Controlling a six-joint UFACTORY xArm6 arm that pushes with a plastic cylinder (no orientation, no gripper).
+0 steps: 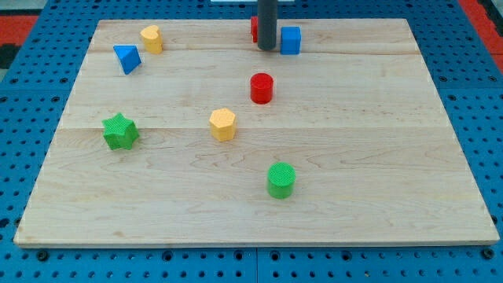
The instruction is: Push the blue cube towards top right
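The blue cube [291,40] sits near the view's top edge of the wooden board [377,157], right of centre. My tip [267,48] is the lower end of a dark rod that comes down from the view's top. It stands just left of the blue cube, very close to it or touching it. A red block [254,29] is mostly hidden behind the rod on its left side.
A red cylinder [262,88] lies nearer the camera than the tip. A yellow hexagonal block [223,124] is near the centre, a green cylinder [281,180] lower down. A green star [120,131], a blue triangle [126,58] and a yellow block [152,38] are at the left.
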